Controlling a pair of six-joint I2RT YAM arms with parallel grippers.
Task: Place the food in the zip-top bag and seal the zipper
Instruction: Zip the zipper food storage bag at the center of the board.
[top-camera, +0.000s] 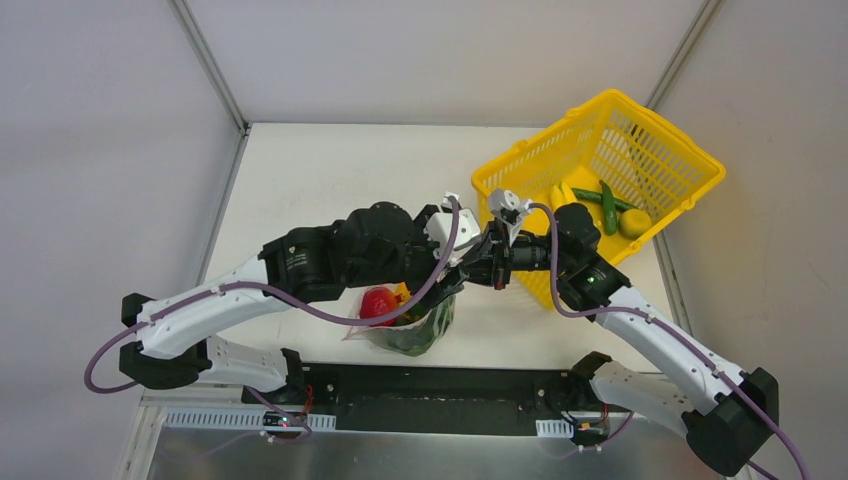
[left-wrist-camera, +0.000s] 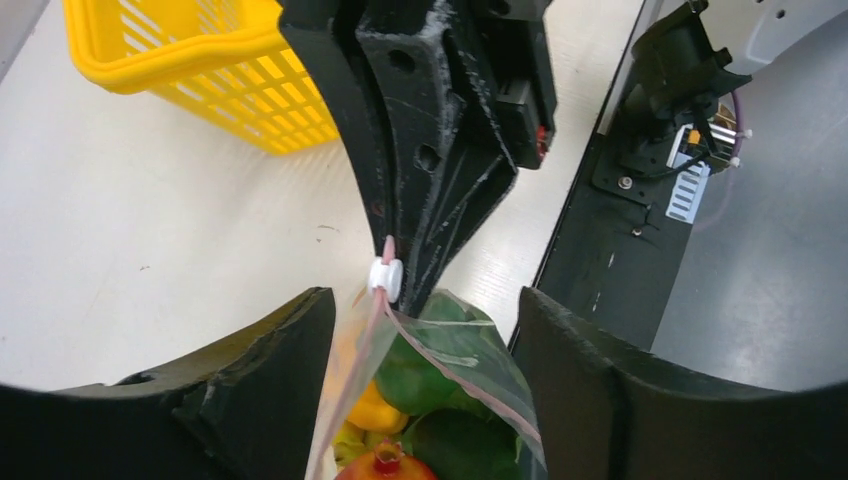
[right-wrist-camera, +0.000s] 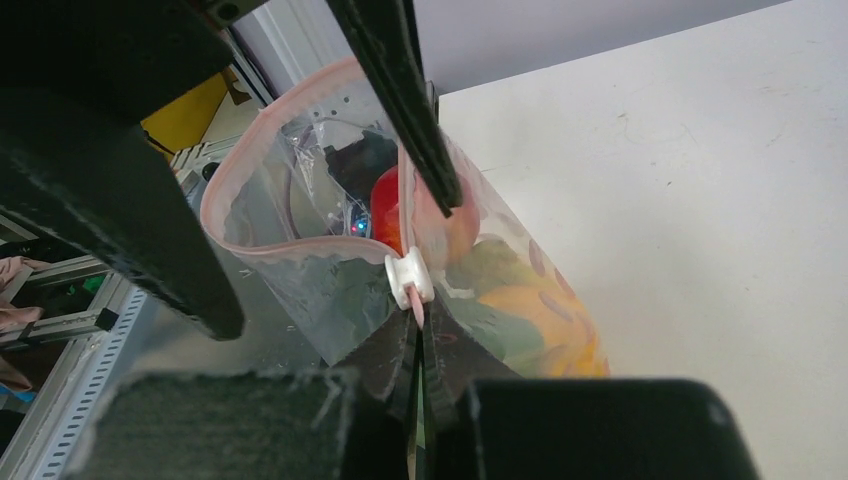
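The zip-top bag (top-camera: 412, 325) hangs between both grippers, its mouth partly open. Inside I see a red pomegranate (top-camera: 378, 303), a green bell pepper (left-wrist-camera: 440, 380) and an orange piece (left-wrist-camera: 375, 410). My right gripper (right-wrist-camera: 418, 325) is shut on the end of the pink zipper (right-wrist-camera: 250, 170), just behind the white slider (right-wrist-camera: 408, 278). My left gripper (left-wrist-camera: 425, 310) is open, one finger on each side of the bag's mouth below the slider (left-wrist-camera: 385, 277). More food, green pods (top-camera: 607, 205) and a yellow piece (top-camera: 633, 222), lies in the basket.
The yellow mesh basket (top-camera: 660, 150) stands tilted at the back right, close behind the right gripper (top-camera: 480, 262). The arms' black base plate (top-camera: 430, 385) runs along the near table edge, right below the bag.
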